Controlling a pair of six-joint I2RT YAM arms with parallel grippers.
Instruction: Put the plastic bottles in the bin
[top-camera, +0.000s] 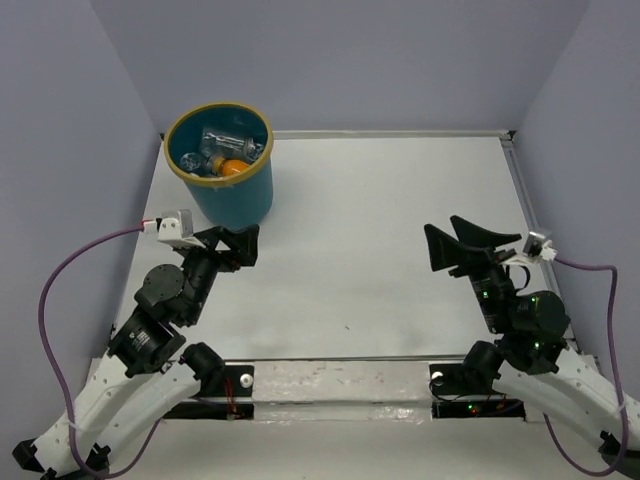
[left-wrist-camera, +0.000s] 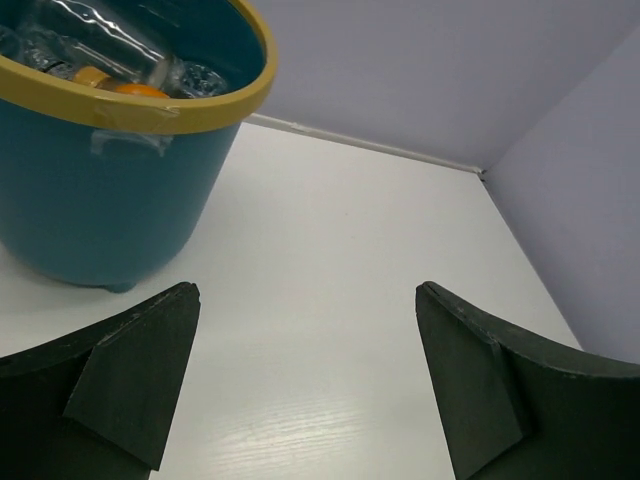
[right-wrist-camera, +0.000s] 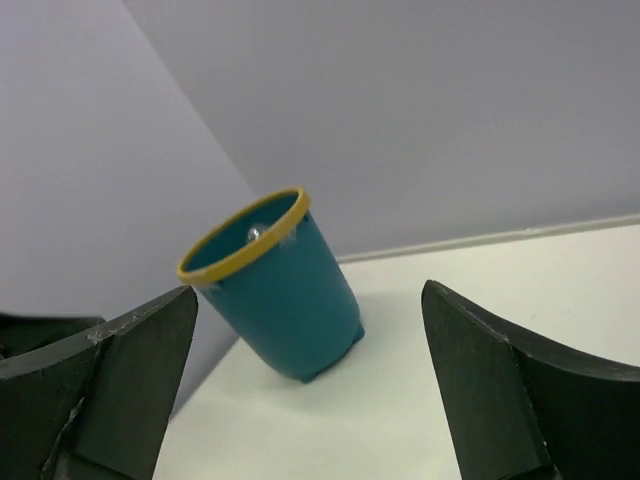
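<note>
Top external view: one bin, round and teal-blue with a yellowish-tan rim, stands upright at the far left corner of the table. All visible bottles lie inside the bin, heaped against one another. One is orange; the others are clear plastic, and their overlap prevents an exact count.

The left gripper sits just beside the bin on its near side, apart from the wall. Its jaws are spread wide and hold nothing. The right gripper sits well to the right of the bin, jaws likewise spread wide and empty.

Left wrist view: the bin fills the upper left, ahead and left of the gripper. The orange bottle and clear plastic show just under the rim.

Right wrist view: the bin appears far off between the parted fingers of the gripper, against the left wall.
</note>
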